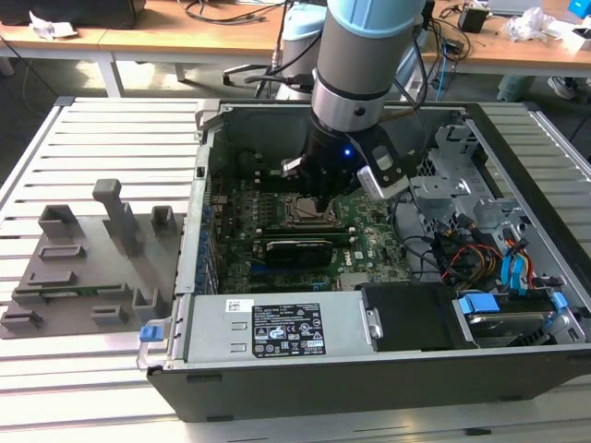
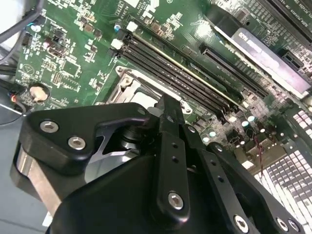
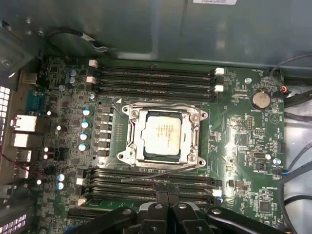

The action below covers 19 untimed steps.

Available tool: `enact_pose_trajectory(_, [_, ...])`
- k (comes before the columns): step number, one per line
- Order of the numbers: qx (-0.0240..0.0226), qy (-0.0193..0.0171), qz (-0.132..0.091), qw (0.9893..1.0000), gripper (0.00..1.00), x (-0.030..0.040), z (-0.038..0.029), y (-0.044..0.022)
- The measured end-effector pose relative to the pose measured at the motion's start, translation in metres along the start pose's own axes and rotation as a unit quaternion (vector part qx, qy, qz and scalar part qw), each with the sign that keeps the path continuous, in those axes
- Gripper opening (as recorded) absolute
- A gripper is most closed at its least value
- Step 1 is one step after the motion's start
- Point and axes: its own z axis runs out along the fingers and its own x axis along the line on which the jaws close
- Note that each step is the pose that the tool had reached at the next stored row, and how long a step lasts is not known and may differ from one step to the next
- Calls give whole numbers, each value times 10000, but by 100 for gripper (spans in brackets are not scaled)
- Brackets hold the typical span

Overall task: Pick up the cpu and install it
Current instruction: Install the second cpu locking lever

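Right, the cpu (image 3: 165, 133) sits flat inside the socket frame (image 3: 127, 146) on the motherboard (image 3: 243, 141), silver plate up, between the two banks of memory slots (image 3: 151, 78). In the first wrist view the gripper (image 3: 168, 197) hangs just beside the socket over the nearer slots, fingertips pressed together and holding nothing. From outside, the arm (image 1: 360, 65) stands over the open computer case (image 1: 305, 369). Judging by this, squareness matters most: every chip edge should lie parallel to the frame, no corner riding high.
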Motion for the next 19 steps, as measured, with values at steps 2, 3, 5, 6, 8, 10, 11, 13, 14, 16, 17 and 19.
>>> enact_pose_trajectory(2, [1,0,0,10000,11,7,58,-7])
enact_pose_trajectory(3, [0,0,0,10000,11,10,78,-9])
enact_pose_trajectory(5, [0,0,0,10000,11,19,140,-17])
enact_pose_trajectory(6, [-1,0,0,10000,11,23,153,-18])
enact_pose_trajectory(8, [-7,-1,0,10000,11,34,173,-20])
enact_pose_trajectory(10, [-14,-1,-1,10000,11,50,198,-22])
enact_pose_trajectory(11, [-14,0,-1,10000,11,66,219,-24])
enact_pose_trajectory(13, [-13,-1,-1,10000,11,102,257,-27])
enact_pose_trajectory(14, [-13,0,-1,10000,11,117,276,-28])
enact_pose_trajectory(16, [-14,-1,0,10000,11,158,353,-35])
enact_pose_trajectory(17, [-14,0,0,10000,11,166,383,-39])
enact_pose_trajectory(19, [-14,-1,0,10000,11,173,423,-43])
